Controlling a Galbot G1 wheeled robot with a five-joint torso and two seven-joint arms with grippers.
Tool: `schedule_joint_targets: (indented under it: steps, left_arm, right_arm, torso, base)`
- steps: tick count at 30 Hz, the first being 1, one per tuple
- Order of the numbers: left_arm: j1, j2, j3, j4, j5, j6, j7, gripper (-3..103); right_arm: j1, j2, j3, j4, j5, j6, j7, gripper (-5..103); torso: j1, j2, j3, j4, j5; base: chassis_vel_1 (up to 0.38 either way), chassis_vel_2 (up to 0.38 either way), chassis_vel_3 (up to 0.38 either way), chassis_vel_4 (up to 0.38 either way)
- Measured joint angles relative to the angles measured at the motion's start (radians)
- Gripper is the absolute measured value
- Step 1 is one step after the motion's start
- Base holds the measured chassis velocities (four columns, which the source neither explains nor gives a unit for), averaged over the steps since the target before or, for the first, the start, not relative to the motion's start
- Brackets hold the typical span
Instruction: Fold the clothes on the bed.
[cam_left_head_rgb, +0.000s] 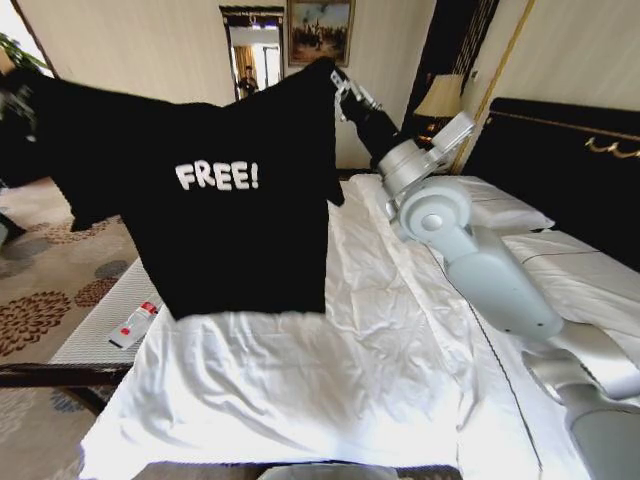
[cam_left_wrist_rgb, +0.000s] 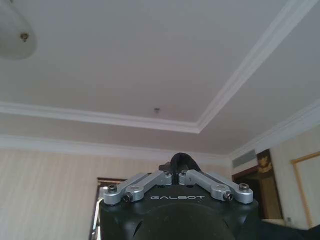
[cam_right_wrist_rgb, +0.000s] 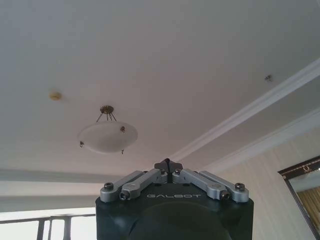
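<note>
The clothes, a black T-shirt (cam_left_head_rgb: 220, 230) with white "FREE!" lettering, hang spread out in the air over the bed (cam_left_head_rgb: 330, 390), the lettering facing me. The lower hem hangs just over the white duvet. My right gripper (cam_left_head_rgb: 338, 84) is raised at the shirt's upper right corner and is shut on the fabric; in the right wrist view its fingers (cam_right_wrist_rgb: 168, 170) meet with no cloth showing between them. My left gripper (cam_left_wrist_rgb: 176, 172) points at the ceiling, shut on a fold of black cloth (cam_left_wrist_rgb: 181, 161). In the head view the shirt's left end reaches the picture's edge.
A dark headboard (cam_left_head_rgb: 570, 150) and white pillows (cam_left_head_rgb: 500, 210) lie to the right. A lamp (cam_left_head_rgb: 440, 96) stands behind my right arm. A white bottle with a red band (cam_left_head_rgb: 135, 323) rests on a pale bench left of the bed, above patterned carpet (cam_left_head_rgb: 40, 300).
</note>
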Motion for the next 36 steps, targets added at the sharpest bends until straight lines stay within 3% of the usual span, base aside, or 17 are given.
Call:
schedule_joint_targets:
  steps: [4, 5, 6, 7, 12, 14, 20, 22, 25, 28, 30, 33, 34, 36]
  left_arm:
    - [0.054, -0.064, -0.035, -0.119, -0.020, 0.008, 0.000, 1]
    - [0.054, -0.064, -0.035, -0.119, -0.020, 0.008, 0.000, 1]
    - [0.098, -0.099, -0.059, -0.161, -0.021, 0.010, 0.007, 1]
    - [0.098, -0.099, -0.059, -0.161, -0.021, 0.010, 0.007, 1]
    - [0.293, -0.219, -0.191, -0.289, -0.024, 0.011, 0.050, 1]
    - [0.296, -0.221, -0.194, -0.292, -0.025, 0.011, 0.050, 1]
    - [0.334, -0.230, -0.314, -0.342, -0.121, 0.021, 0.046, 1]
    - [0.337, -0.214, -0.378, -0.342, -0.176, 0.033, 0.032, 1]
    - [0.343, -0.201, -0.410, -0.342, -0.192, 0.042, 0.028, 1]
    - [0.342, -0.193, -0.405, -0.341, -0.192, 0.048, 0.024, 1]
    - [0.327, -0.174, -0.340, -0.339, -0.175, 0.068, -0.001, 1]
    - [0.325, -0.158, -0.287, -0.337, -0.169, 0.091, -0.015, 1]
    - [0.326, -0.152, -0.258, -0.333, -0.167, 0.105, -0.023, 1]
    - [0.320, -0.137, -0.093, -0.306, -0.142, 0.147, -0.058, 1]
  right_arm:
    - [-0.136, -0.109, 0.129, 0.154, 0.011, -0.003, 0.003, 0]
    - [-0.136, -0.109, 0.129, 0.154, 0.011, -0.003, 0.003, 0]
    - [-0.210, -0.153, 0.174, 0.204, 0.008, -0.001, 0.003, 0]
    - [-0.210, -0.153, 0.174, 0.204, 0.008, -0.001, 0.003, 0]
    - [-0.451, -0.253, 0.314, 0.363, -0.004, 0.007, 0.011, 0]
    - [-0.457, -0.255, 0.319, 0.369, -0.004, 0.007, 0.012, 0]
    - [-0.580, -0.325, 0.475, 0.446, 0.028, 0.005, 0.038, 0]
    - [-0.596, -0.371, 0.548, 0.446, 0.076, 0.004, 0.065, 0]
    - [-0.589, -0.410, 0.598, 0.445, 0.123, -0.009, 0.112, 0]
    - [-0.583, -0.424, 0.613, 0.445, 0.142, -0.029, 0.150, 0]
    - [-0.573, -0.422, 0.583, 0.443, 0.146, -0.066, 0.206, 0]
    - [-0.578, -0.401, 0.542, 0.441, 0.134, -0.096, 0.222, 0]
    - [-0.585, -0.392, 0.528, 0.441, 0.131, -0.109, 0.223, 0]
    - [-0.662, -0.338, 0.448, 0.423, 0.090, -0.149, 0.222, 0]
  torso:
    - [0.000, 0.000, 0.000, -0.0003, 0.0002]
    - [0.000, 0.000, 0.000, -0.0003, 0.0002]
    - [0.000, 0.000, 0.000, -0.0014, 0.0002]
    - [0.000, 0.000, 0.000, -0.0014, 0.0002]
    - [0.000, 0.000, 0.000, 0.0001, 0.0002]
    - [0.000, 0.000, 0.000, 0.0001, 0.0002]
    - [0.000, 0.000, 0.000, -0.0001, 0.0000]
    - [0.000, 0.000, 0.000, -0.0003, 0.0004]
    - [0.000, 0.000, 0.000, -0.0002, 0.0000]
    - [0.000, 0.000, 0.000, -0.0001, -0.0003]
    - [0.000, 0.000, 0.000, -0.0002, -0.0006]
    - [0.000, 0.000, 0.000, -0.0001, -0.0001]
    - [0.000, 0.000, 0.000, 0.0000, 0.0000]
    - [0.000, 0.000, 0.000, -0.0002, -0.0003]
  base:
    - [0.000, 0.000, 0.000, 0.000]
    - [0.000, 0.000, 0.000, 0.000]
    - [0.000, 0.000, 0.000, 0.000]
    - [0.000, 0.000, 0.000, 0.000]
    - [0.000, 0.000, 0.000, 0.000]
    - [0.000, 0.000, 0.000, 0.000]
    - [0.000, 0.000, 0.000, 0.000]
    - [0.000, 0.000, 0.000, 0.000]
    - [0.000, 0.000, 0.000, 0.000]
    - [0.000, 0.000, 0.000, 0.000]
    - [0.000, 0.000, 0.000, 0.000]
    - [0.000, 0.000, 0.000, 0.000]
    - [0.000, 0.000, 0.000, 0.000]
    - [0.000, 0.000, 0.000, 0.000]
